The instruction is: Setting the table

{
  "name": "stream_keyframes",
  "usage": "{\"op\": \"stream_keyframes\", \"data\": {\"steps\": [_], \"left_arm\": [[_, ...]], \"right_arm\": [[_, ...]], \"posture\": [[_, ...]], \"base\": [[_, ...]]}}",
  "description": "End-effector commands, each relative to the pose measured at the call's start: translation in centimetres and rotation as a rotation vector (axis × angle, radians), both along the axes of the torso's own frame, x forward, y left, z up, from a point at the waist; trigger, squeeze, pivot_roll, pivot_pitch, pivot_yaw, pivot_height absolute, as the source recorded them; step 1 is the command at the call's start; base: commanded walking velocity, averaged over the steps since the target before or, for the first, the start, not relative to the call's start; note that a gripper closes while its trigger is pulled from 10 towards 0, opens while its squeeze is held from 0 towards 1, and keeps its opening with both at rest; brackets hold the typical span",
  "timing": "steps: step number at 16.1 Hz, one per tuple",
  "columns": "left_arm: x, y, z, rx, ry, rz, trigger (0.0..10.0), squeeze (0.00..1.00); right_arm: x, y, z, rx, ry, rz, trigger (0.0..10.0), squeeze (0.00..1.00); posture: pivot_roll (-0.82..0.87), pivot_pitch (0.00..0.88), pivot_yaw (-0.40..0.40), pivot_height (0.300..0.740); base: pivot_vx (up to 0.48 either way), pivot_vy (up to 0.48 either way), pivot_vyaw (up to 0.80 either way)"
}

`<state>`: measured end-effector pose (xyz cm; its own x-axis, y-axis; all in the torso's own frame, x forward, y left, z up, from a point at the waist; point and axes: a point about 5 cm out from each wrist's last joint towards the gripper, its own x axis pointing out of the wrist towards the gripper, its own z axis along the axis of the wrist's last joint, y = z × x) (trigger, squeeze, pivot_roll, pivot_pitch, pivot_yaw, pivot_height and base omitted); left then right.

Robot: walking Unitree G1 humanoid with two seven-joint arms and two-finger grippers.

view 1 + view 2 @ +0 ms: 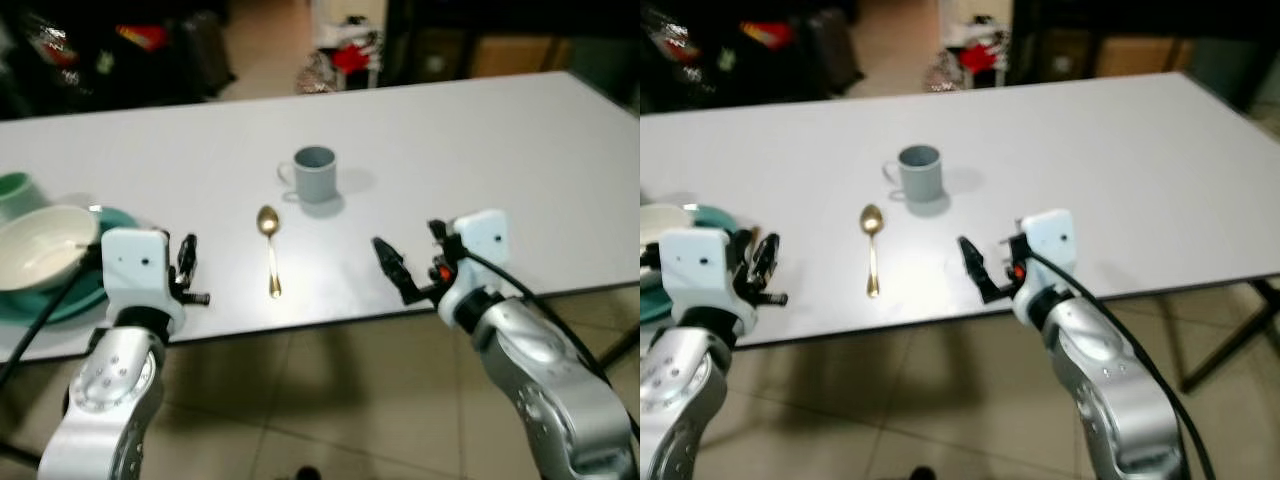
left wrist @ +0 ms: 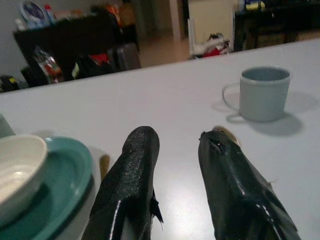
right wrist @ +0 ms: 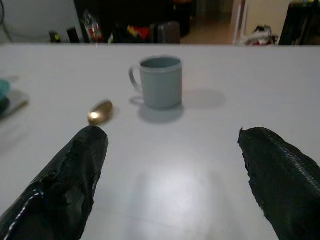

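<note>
Both our tools, left tool [image 1: 187,270] with fingers narrowly apart and right tool [image 1: 412,260] spread wide, hover empty over the table [image 1: 480,140], so with mug [image 1: 314,173], spoon [image 1: 269,246] and bowl [image 1: 40,245] on plate [image 1: 95,290] out, arranging seems left

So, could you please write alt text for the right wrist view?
The right claw, its two black fingers wide open and holding nothing, hovers low over a white table. Ahead stand a grey ceramic mug and, beside it, a gold metal spoon.
</note>
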<state>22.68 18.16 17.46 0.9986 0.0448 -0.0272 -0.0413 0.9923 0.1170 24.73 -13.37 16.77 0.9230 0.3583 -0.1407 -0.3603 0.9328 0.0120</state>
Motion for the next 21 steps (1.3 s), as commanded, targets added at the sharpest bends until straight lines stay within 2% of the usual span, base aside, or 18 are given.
{"op": "stream_keyframes", "data": {"steps": [1,2,4,9,21], "left_arm": [[0.4,0.3,0.7,0.018,-0.020,0.004,10.0,0.00],[0.5,0.3,0.8,0.019,-0.023,0.006,10.0,0.00],[0.6,0.3,0.7,0.022,-0.015,0.021,10.0,0.00],[-0.7,0.1,0.3,0.005,0.010,0.033,10.0,0.00],[-0.7,0.5,1.1,0.042,0.014,0.049,10.0,0.00]], "right_arm": [[0.3,0.1,0.6,0.024,-0.012,-0.016,10.0,0.00],[0.4,0.1,0.7,0.046,-0.008,-0.018,10.0,0.00],[0.5,0.2,0.2,0.015,0.003,0.001,10.0,0.00],[0.3,0.6,0.3,0.018,0.012,0.057,10.0,0.00],[1.1,1.5,0.3,0.041,0.012,0.111,10.0,0.00]], "posture": [[-0.01,0.000,0.048,0.740],[-0.01,0.000,0.048,0.740],[0.00,0.000,0.041,0.740],[0.00,0.002,0.042,0.740],[0.04,0.028,0.047,0.740]], "base": [[0.000,0.315,0.80],[0.000,0.319,0.80],[0.000,0.319,0.80],[0.000,0.332,0.80],[0.000,0.330,0.79]]}}
